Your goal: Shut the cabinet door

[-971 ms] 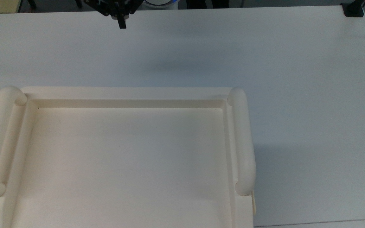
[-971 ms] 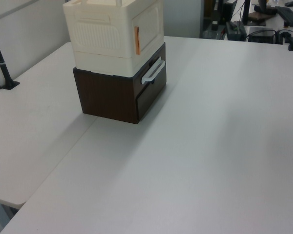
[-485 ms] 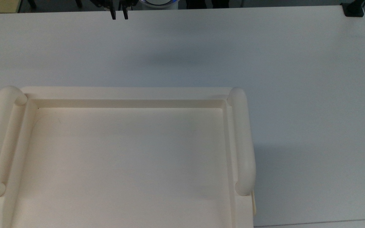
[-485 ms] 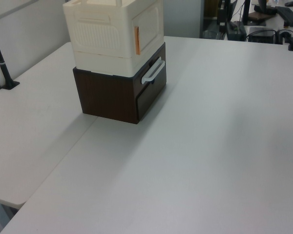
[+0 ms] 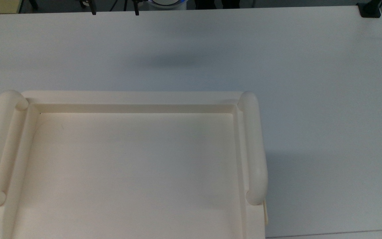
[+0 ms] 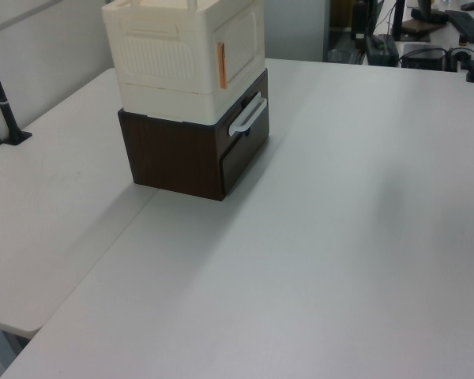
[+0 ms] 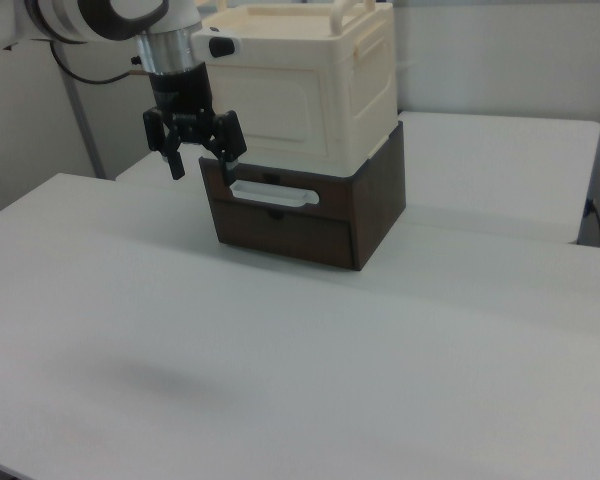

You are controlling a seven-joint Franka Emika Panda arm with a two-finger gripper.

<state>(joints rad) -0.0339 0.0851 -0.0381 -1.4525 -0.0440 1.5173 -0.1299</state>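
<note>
the cabinet (image 7: pixel 310 95) sits on a dark drawer unit (image 7: pixel 310 215) on the white tabletop (image 7: pixel 280 360). its door (image 7: pixel 265 105) — the panel on the face turned toward the right view's camera — looks flush with the body. in the left view a copper fitting (image 6: pixel 221 65) marks its edge.

the pincer (image 7: pixel 195 160) hangs with fingers spread wide and empty, well out in front of the door and the drawer unit, over the table's far edge in the top view. it touches nothing.

judging from this, the closing push looks done or nearly so. next comes a check that the panel is seated — if not, a short press against its face — otherwise a clean retreat.
</note>
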